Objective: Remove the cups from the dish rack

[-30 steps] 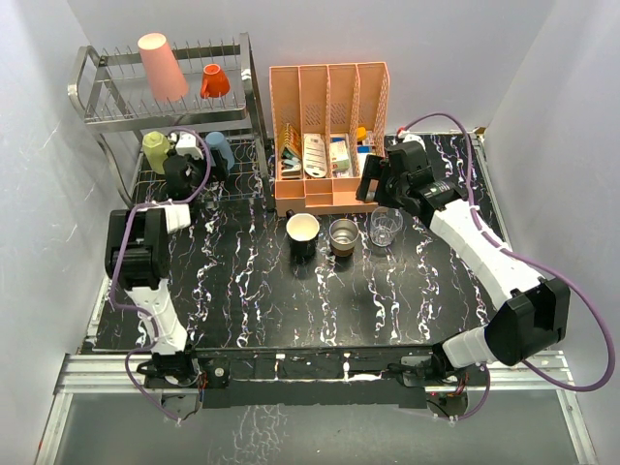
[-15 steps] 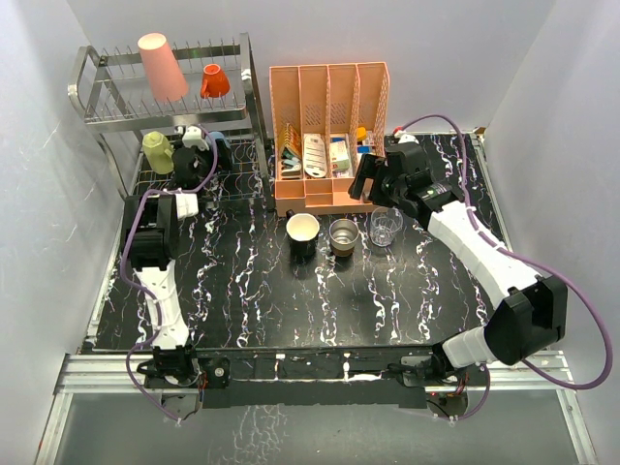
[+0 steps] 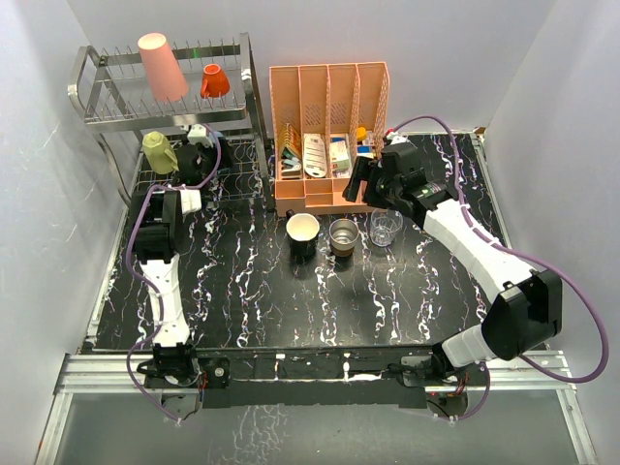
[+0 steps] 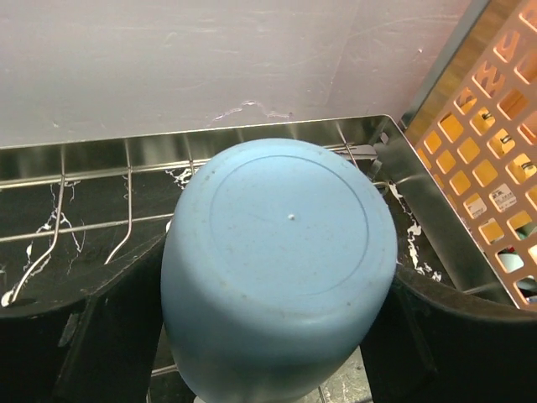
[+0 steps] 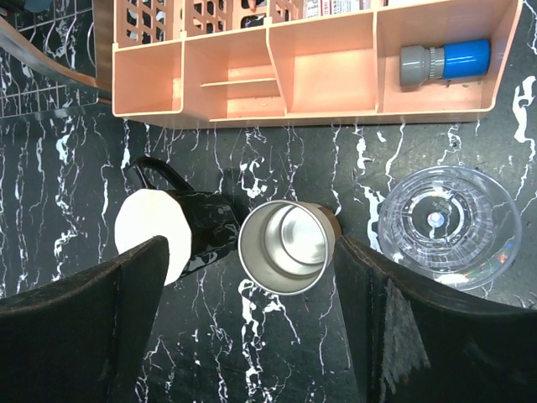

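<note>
The silver dish rack [image 3: 97, 111] stands at the back left. A pink tumbler [image 3: 162, 66] and an orange cup [image 3: 215, 80] sit upside down on its top tier, and a pale yellow mug [image 3: 158, 151] on the lower tier. My left gripper [image 3: 199, 150] reaches into the lower tier. It is open around the upside-down blue cup [image 4: 281, 252], with a finger close to each side. The black mug [image 3: 303, 230], brown metallic cup [image 3: 342, 233] and clear glass [image 3: 385, 225] stand on the table. My right gripper [image 3: 363, 184] hangs open and empty above the metallic cup [image 5: 289, 245].
A peach plastic organizer [image 3: 329, 136] full of small items stands right of the rack and just behind the three table cups. Its lattice side [image 4: 495, 143] is close on the blue cup's right. The rack's wire prongs [image 4: 126, 201] stand behind the blue cup.
My left gripper has moved forward into the rack's lower tier and now straddles the blue cup, hiding it from above. My right gripper has shifted slightly left over the table cups.
</note>
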Available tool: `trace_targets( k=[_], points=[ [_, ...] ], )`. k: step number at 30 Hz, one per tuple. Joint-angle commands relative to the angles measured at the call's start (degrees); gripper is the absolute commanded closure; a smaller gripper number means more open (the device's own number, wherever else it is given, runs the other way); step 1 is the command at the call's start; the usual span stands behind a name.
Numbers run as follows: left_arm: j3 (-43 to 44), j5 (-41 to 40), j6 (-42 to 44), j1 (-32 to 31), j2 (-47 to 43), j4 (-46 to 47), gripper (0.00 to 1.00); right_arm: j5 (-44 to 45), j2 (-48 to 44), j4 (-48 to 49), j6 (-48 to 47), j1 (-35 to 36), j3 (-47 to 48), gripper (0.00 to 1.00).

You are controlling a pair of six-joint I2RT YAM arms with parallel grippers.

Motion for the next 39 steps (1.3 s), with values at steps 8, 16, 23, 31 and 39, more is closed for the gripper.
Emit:
trace_targets(
  k=[8,16,23,31,39],
  points=[
    [-4.7,5.8,-0.6,1.0,-7.6,1.9,0.65,-0.9,-1.3,3.8,-0.2,1.5,2.5,0.27],
    [-12.9,7.2,-3.5,2.0,-18.1,-1.5,0.82,1.5,-2.8,2.5,-0.1,4.0,3.0,0.30],
    [-24.9,9.5,-6.1,3.0,-32.2,-5.2,0.85,1.7,-5.0,2.7,0.7,4.8,1.3,0.30],
    [-38.2,10.6,-6.7,3.0,-43.4,-6.6,0.85,1.3,-6.9,0.9,0.5,5.0,1.5,0.30],
    [-35.6,20.7,-10.6,2.9,-55.1,-15.3,0.86,-5.5,-6.9,4.5,6.0,5.9,2.5,0.26]
  ],
)
